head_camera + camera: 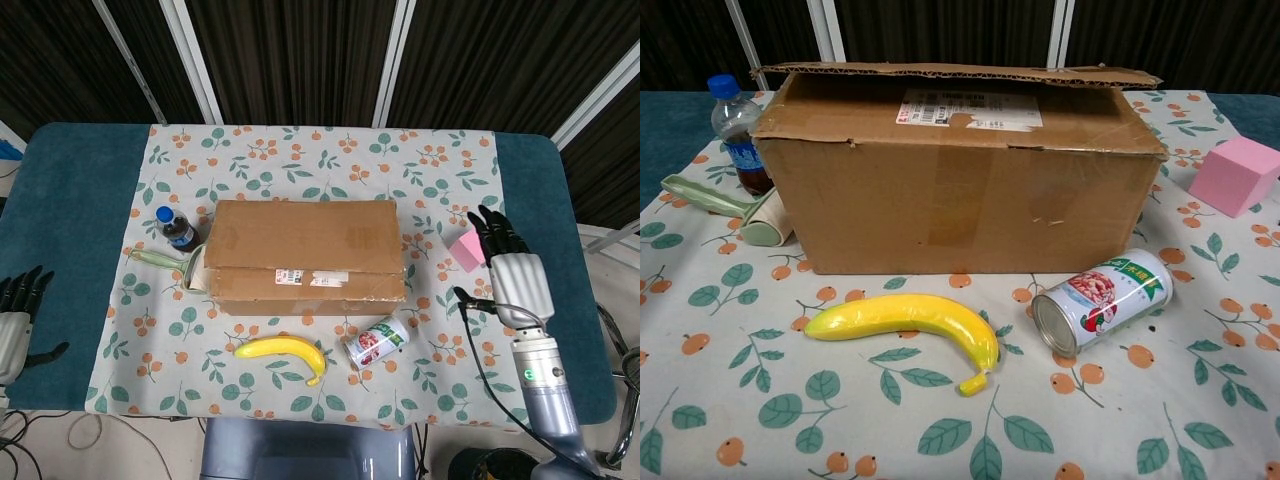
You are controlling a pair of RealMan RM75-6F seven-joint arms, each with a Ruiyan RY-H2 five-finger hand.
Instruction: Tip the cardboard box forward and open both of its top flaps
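So far we have not touched the cardboard box [305,255], upright mid-tabletop [70,190] with both flaps down. Our right robot hand [508,265] hovers spread and empty over the pink cube [1237,174]; our left robot hand [15,315] waits spread at the edge. Next, reach the box's back. Around it: 1 banana [912,322], 1 can [1100,300], 1 bottle [738,130], 1 lint roller [735,212].

Teal table [70,200], floral cloth [330,160], cardboard box [305,255], banana [280,350], can [376,342], bottle [177,229]

Silver-backed hands [518,276] w/ black fingers [497,228], grey forearm [546,395], black cable.
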